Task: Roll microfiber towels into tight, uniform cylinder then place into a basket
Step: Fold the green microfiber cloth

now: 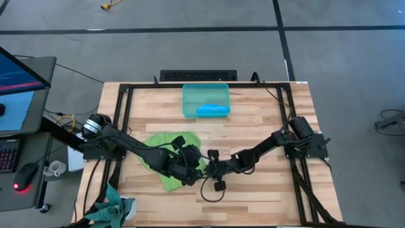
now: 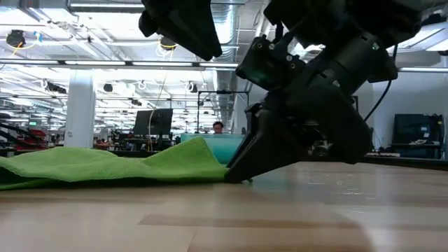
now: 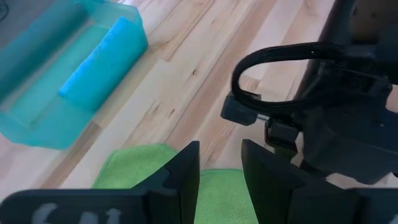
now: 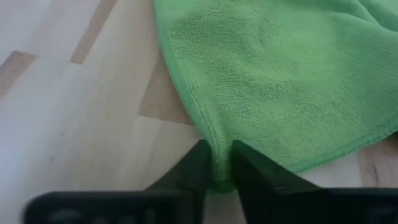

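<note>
The lime green towel (image 1: 169, 152) lies mostly spread on the table, rumpled, near the middle front. My right gripper (image 4: 217, 163) is shut on its edge, down at the table top (image 2: 238, 176). My left gripper (image 3: 221, 155) hovers open above the towel, close beside the right gripper (image 1: 204, 168); in the low view it is raised well clear of the table (image 2: 183, 24). The sky blue towel (image 1: 212, 111) lies rolled up inside the translucent teal basket (image 1: 190, 101) at the table's far middle. My right gripper pinches the green towel's hemmed edge (image 4: 208, 140) between its two fingers, where the edge curves round. The fingers slant down from the table's right, their tips at the table top. The towel's held edge rises a little (image 2: 203, 150); the remainder lies slack on the table.
A darker teal-green cloth (image 1: 114, 209) hangs at the table's front left corner. A black cable loop (image 1: 212, 190) from the arms lies in front of the grippers. Bare wood lies to the right (image 1: 266, 183) and between towel and basket.
</note>
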Tool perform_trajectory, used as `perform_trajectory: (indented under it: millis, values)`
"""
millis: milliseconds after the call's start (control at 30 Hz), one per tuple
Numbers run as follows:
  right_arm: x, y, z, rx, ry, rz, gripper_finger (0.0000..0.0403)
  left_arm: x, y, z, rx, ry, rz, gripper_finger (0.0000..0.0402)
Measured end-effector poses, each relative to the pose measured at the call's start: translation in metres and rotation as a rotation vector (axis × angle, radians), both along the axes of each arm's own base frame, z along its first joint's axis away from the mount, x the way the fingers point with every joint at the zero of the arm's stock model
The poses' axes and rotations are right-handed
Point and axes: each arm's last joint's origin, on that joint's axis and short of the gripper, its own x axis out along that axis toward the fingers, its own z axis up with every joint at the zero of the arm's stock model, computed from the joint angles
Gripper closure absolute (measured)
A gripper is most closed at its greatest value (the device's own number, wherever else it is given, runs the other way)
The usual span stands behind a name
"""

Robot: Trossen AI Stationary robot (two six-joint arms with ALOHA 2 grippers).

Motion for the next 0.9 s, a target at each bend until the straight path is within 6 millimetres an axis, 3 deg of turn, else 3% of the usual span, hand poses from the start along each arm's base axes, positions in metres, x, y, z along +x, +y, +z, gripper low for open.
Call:
perform_trajectory:
  millis: [233,400,667,900]
  values:
    - [-0.001,-0.002,0.003,0.009,0.003,-0.016,0.0393,-0.001,0.000,-0.001,0.003,0.009,-0.001,0.0290]
    - [-0.007,-0.005,0.014,0.028,0.037,-0.053,0.0375,0.000,-0.003,-0.005,-0.023,0.034,-0.023,0.0290]
    - [-0.011,-0.004,0.031,0.054,0.025,-0.063,0.0396,0.009,-0.018,-0.035,-0.043,0.124,-0.112,0.0290]
    - [-0.012,-0.004,0.034,0.074,0.033,-0.080,0.0383,0.016,-0.033,-0.060,-0.072,0.170,-0.168,0.0290]
